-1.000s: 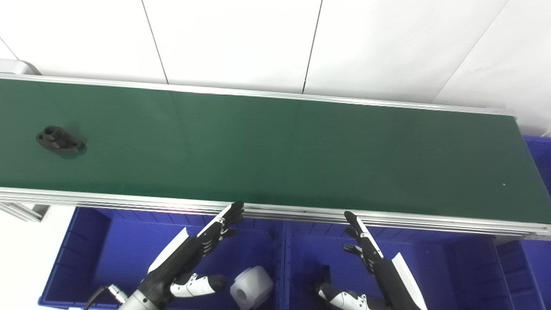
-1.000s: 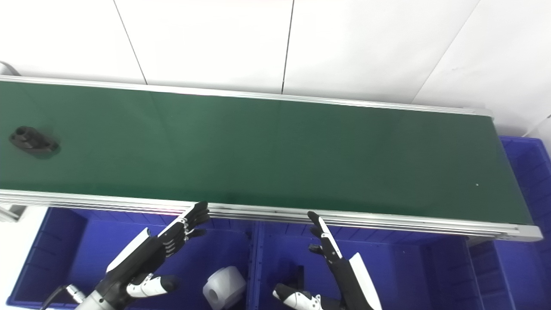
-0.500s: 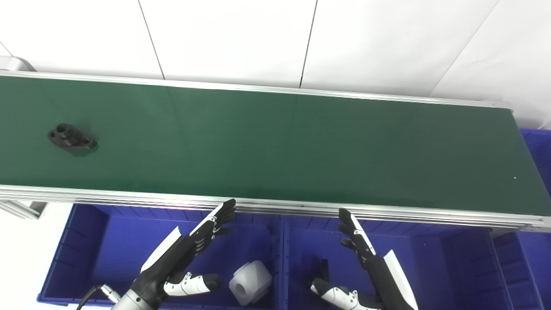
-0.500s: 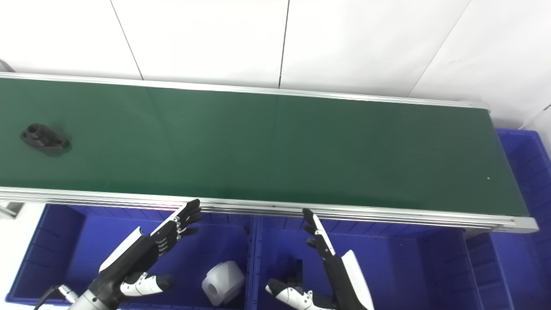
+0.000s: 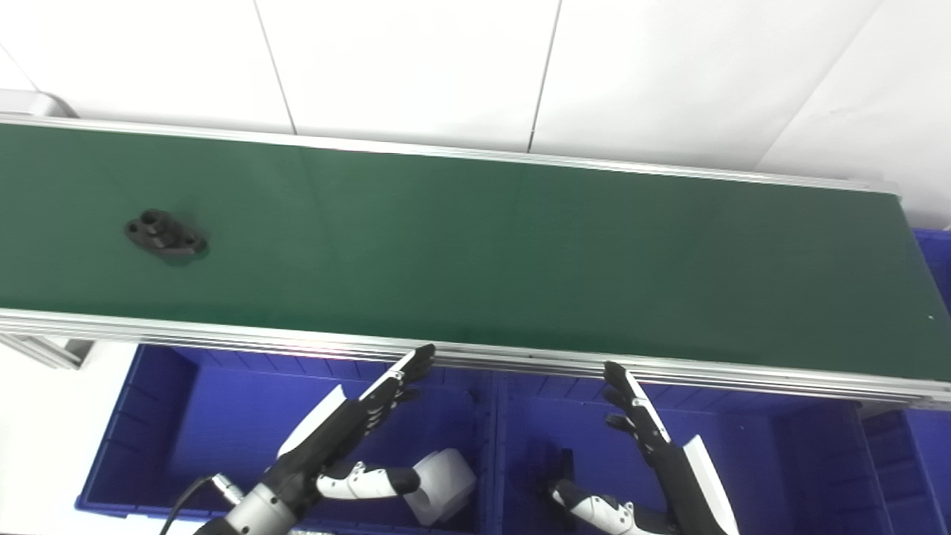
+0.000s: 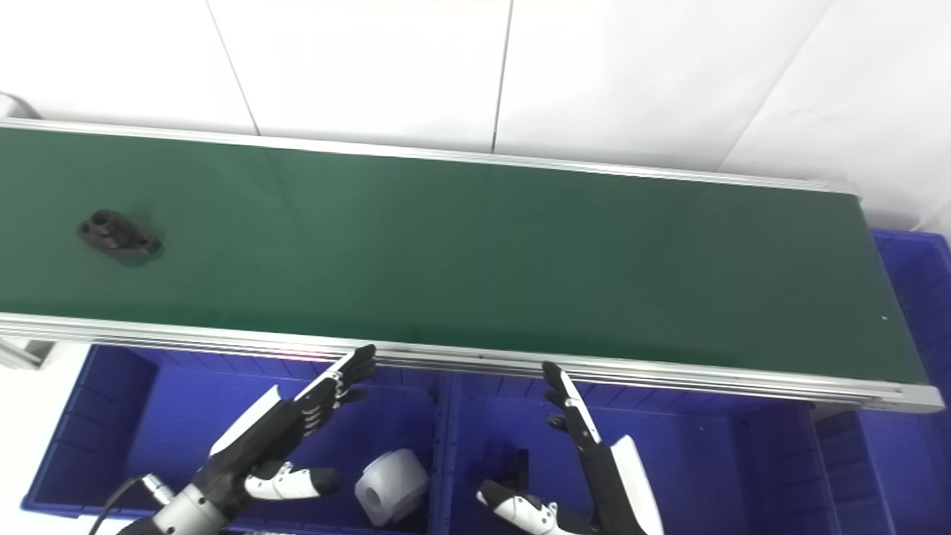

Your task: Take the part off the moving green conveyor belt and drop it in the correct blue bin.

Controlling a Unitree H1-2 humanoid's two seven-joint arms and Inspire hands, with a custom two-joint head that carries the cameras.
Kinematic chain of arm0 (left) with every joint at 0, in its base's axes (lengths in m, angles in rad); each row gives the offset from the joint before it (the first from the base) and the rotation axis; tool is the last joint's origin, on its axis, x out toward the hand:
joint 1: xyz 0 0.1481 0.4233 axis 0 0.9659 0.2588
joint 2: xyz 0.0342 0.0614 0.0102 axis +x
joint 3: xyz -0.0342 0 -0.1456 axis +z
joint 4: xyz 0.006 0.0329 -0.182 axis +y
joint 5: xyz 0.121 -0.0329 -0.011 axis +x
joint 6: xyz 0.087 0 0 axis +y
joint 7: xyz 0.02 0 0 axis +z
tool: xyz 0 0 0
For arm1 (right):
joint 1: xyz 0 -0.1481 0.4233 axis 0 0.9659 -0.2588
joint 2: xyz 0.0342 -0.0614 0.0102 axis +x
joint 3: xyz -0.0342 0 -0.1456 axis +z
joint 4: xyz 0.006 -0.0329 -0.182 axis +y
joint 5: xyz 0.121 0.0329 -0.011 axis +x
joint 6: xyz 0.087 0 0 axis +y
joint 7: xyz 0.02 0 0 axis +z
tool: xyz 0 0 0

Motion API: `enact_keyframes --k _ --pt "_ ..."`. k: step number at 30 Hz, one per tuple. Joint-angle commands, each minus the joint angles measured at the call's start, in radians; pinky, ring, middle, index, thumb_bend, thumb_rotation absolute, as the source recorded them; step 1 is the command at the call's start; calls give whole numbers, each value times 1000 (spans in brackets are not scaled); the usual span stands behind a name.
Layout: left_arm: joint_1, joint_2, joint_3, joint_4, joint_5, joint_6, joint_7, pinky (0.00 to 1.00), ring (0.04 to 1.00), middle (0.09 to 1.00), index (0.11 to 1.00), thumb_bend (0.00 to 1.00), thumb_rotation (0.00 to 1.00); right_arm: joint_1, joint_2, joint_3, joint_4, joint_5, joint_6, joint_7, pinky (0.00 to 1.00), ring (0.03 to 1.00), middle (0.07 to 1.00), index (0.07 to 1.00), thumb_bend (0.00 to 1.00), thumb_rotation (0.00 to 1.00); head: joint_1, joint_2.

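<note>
Left hand: (image 5: 349,431) fingers straight and spread wide, thumb out to the side, holding nothing; hovers over left bin, fingertips (image 5: 416,358) just under belt's near rail.
Right hand: (image 5: 654,453) also spread wide and empty, fingers pointing up toward belt, thumb low and out to the left; over middle bin.
Part: (image 5: 165,235) black flanged piece with a raised collar and holes in its lobes; lies flat on belt, far left, well apart from both hands, nearer the belt's middle than either rail.
Belt: (image 5: 520,253) green, runs left to right across the whole view, silver rails (image 5: 223,338) on both long edges.
Left bin: (image 5: 119,446) blue, below belt's near rail; white cylinder (image 5: 446,487) with a centre hole lies tilted at its right side, just beside left thumb.
Middle bin: (image 5: 780,453) blue, right of the divider; dark item (image 5: 562,468) inside near right thumb, too shadowed to identify.
Right bin: (image 6: 914,297) blue, at belt's right end, only partly in view.
Backdrop: white panelled wall (image 5: 416,67) behind belt.
</note>
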Motion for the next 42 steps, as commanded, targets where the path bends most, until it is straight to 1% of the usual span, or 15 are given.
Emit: enact_keyframes --k 1,2,3,5,7,14,18,23,28,29,31,32,36,40,42 --pt "-2 -16 -17 4 21 -57 18 890 968 1000 1000 780 697 6 -18 -17 -4 21 -81 -19 834 912 945 967 693 486 72 -46" --pt "-2 -23 -21 15 26 -65 21 829 935 1000 1000 788 694 6 -23 -23 3 25 -86 -17 837 918 952 974 680 486 72 -46" --pt "-3 -31 -29 36 37 -87 27 816 931 1000 1000 790 693 7 -28 -31 11 24 -88 -17 840 922 955 977 673 487 108 -76" --pt "-7 -42 -42 65 53 -112 34 862 955 1000 1000 784 676 9 -32 -43 20 15 -86 -18 820 928 962 976 669 508 123 -93" --pt "-8 -50 -50 75 56 -111 38 873 962 1000 1000 785 663 7 -34 -49 31 15 -87 -18 814 933 967 977 667 507 128 -105" --pt "-14 -62 -58 86 65 -109 44 884 978 1000 1000 798 640 -1 -30 -54 43 21 -88 -13 817 935 970 971 623 388 104 -113" --pt "-19 -64 -59 95 68 -108 44 901 989 1000 1000 806 648 -9 -30 -51 46 19 -90 -10 829 935 967 970 614 361 90 -116" --pt "-23 -60 -59 107 75 -123 49 916 989 1000 1000 795 646 -23 -28 -48 61 21 -88 -9 885 949 967 975 632 379 70 -125" --pt "-24 -53 -59 108 85 -128 48 930 992 1000 1000 779 653 -20 -28 -47 69 22 -108 -17 858 939 963 969 640 369 52 -131" --pt "-24 -53 -59 109 86 -130 49 929 990 1000 1000 779 654 -18 -26 -47 65 11 -95 -16 849 934 961 966 643 370 46 -133" --pt "-24 -52 -58 115 85 -135 50 924 987 1000 1000 779 654 -18 -23 -47 64 0 -93 -19 824 925 954 961 658 401 39 -137" --pt "-24 -53 -57 119 83 -139 50 903 984 1000 1000 781 653 -18 -23 -47 66 -1 -100 -21 816 919 947 955 655 381 38 -136" --pt "-27 -52 -55 131 85 -155 54 890 976 1000 1000 784 661 -22 -15 -46 82 15 -132 -34 821 917 942 949 656 338 17 -138" --pt "-31 -48 -52 140 81 -177 56 906 979 1000 1000 785 669 -25 -1 -46 85 1 -152 -51 823 906 933 937 666 343 -31 -128" --pt "-30 -42 -47 137 67 -174 51 901 978 1000 1000 792 668 -23 11 -43 81 -6 -150 -56 799 893 926 931 679 361 -107 -110"
